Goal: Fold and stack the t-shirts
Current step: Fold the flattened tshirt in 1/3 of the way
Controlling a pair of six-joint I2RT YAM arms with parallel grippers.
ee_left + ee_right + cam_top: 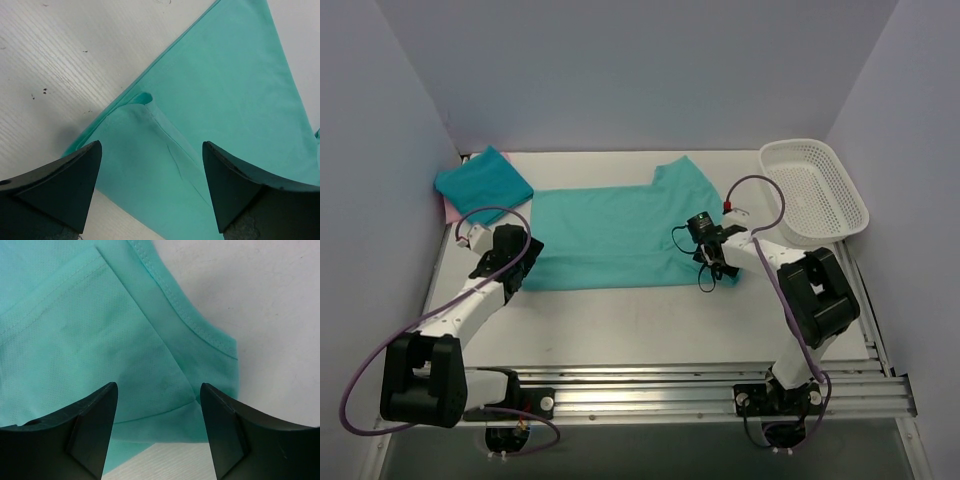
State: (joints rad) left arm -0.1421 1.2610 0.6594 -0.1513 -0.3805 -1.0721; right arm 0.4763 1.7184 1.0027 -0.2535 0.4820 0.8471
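A teal t-shirt lies spread flat across the middle of the table, one sleeve pointing to the far right. My left gripper is open over its near left corner; the left wrist view shows the cloth between the spread fingers. My right gripper is open over the shirt's near right corner, with the hemmed cloth between its fingers. A folded bluer teal shirt lies at the far left on a pink one, of which only an edge shows.
A white plastic mesh basket stands at the far right, beside the right arm. Bare white table runs along the near side up to the metal rail. Grey walls close in on the left, back and right.
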